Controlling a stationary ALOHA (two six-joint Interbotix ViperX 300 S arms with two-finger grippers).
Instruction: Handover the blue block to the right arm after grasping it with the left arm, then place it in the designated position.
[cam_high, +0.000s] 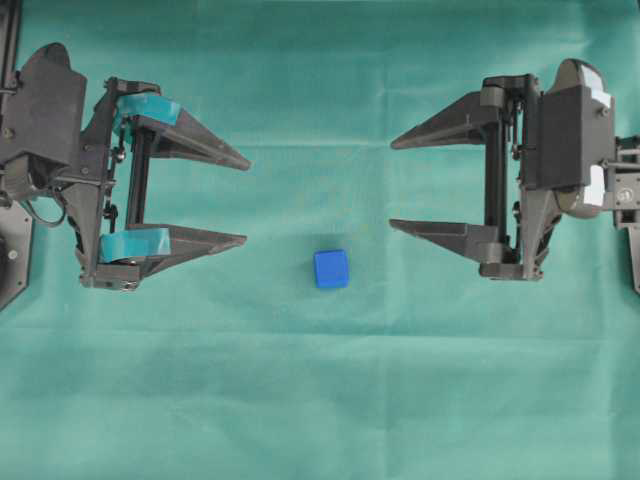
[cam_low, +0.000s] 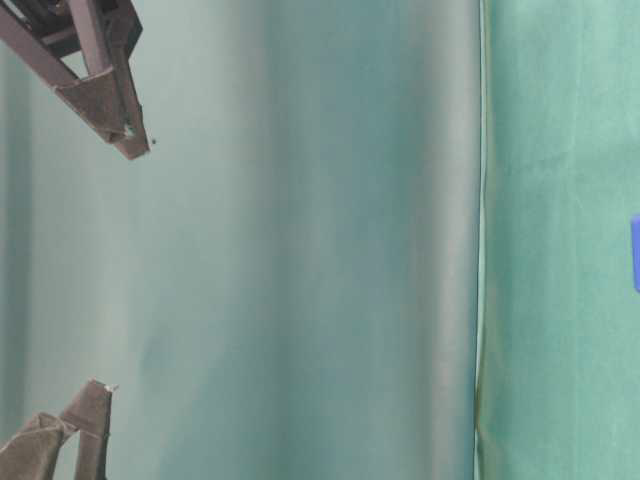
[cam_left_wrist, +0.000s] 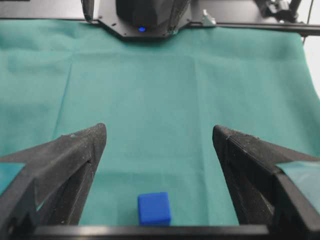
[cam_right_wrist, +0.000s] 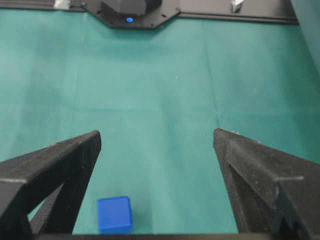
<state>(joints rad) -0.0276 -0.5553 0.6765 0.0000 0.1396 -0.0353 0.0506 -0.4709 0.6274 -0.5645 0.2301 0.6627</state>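
1. While both arms hung over the wrinkled green cloth (cam_high: 320, 400) in the overhead view, the small bright blue cube (cam_high: 331, 269) lay on it between them, below the line joining the two grippers and touching neither. The left arm's black gripper with teal tape bands (cam_high: 247, 200) had its two pointed fingers spread wide, nothing between them. The right arm's all-black gripper (cam_high: 391, 185) faced it with fingers equally wide and bare; a black camera box with whitish patches (cam_high: 570, 135) sat behind it.
2. At table level the view was turned sideways: only a blue sliver of the cube (cam_low: 635, 253) showed at the right edge, and dark finger tips (cam_low: 118, 120) at the top-left and bottom-left corners, far apart.
3. From the left wrist, both textured black fingers (cam_left_wrist: 75, 155) stood wide; the cube (cam_left_wrist: 154, 208) sat low in the gap between them, nearer the left one, clear of both.
4. From the right wrist, the fingers (cam_right_wrist: 60, 165) stood wide; the cube (cam_right_wrist: 114, 214) lay just beside the left-hand finger.
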